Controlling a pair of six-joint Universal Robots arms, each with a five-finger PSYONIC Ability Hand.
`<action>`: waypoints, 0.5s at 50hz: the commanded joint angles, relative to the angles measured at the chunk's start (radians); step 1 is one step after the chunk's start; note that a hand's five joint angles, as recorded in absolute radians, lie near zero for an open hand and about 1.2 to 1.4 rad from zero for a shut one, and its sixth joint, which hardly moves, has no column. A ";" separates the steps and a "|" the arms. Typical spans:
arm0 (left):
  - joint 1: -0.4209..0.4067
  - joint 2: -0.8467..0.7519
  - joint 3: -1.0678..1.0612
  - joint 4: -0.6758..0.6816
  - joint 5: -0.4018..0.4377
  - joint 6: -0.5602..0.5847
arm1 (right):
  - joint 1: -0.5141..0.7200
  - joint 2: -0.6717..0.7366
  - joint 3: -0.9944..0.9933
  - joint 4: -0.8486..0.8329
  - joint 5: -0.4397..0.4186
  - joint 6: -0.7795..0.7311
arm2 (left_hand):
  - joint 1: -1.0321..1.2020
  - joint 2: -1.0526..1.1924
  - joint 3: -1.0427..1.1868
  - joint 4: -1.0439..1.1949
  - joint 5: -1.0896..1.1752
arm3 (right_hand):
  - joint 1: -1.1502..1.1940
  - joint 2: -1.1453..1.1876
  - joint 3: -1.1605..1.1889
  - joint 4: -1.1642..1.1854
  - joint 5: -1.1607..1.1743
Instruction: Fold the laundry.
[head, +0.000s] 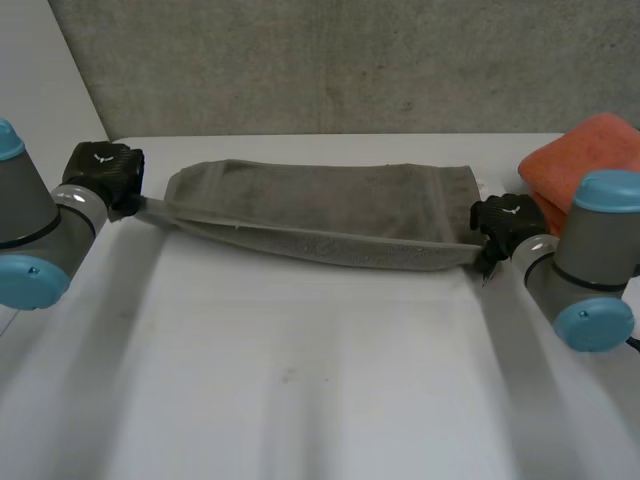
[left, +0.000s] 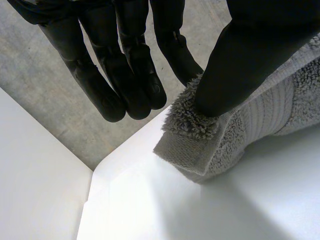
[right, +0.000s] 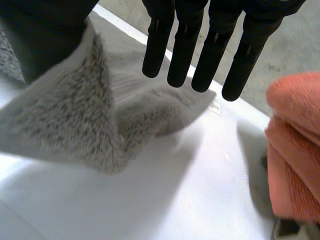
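Observation:
A grey towel (head: 320, 215), folded lengthwise, stretches across the far part of the white table (head: 300, 380) between my two hands. My left hand (head: 105, 172) is at its left end. In the left wrist view the thumb (left: 240, 65) pinches the towel's corner (left: 200, 130) against a finger, while the other fingers (left: 125, 75) reach out straight. My right hand (head: 505, 222) is at the towel's right end. In the right wrist view its fingers (right: 200, 45) are straight and apart from the thumb (right: 45, 35), and the towel's corner (right: 75, 120) hangs against that thumb.
A folded orange cloth (head: 585, 160) lies at the table's far right corner, just beyond my right hand, and appears beside that hand's fingers (right: 295, 145). A grey concrete wall (head: 350, 60) runs behind the table. The table's back left corner (left: 95, 175) lies under my left hand.

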 joint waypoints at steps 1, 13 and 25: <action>-0.003 0.027 -0.024 -0.008 -0.007 -0.002 | -0.051 -0.008 -0.028 0.100 0.017 0.101 | 0.239 0.197 0.206 0.199 0.240 | 0.050 0.051 0.057 0.055 0.082; -0.002 0.145 -0.156 -0.139 -0.014 0.107 | -0.094 -0.122 -0.004 0.269 -0.019 0.049 | 0.239 0.197 0.206 0.199 0.240 | 0.758 0.759 0.765 0.763 0.790; 0.102 0.379 -0.507 -0.518 0.036 0.573 | -0.214 -0.415 0.332 0.572 -0.095 -0.863 | 0.239 0.197 0.206 0.199 0.240 | 0.758 0.759 0.765 0.763 0.790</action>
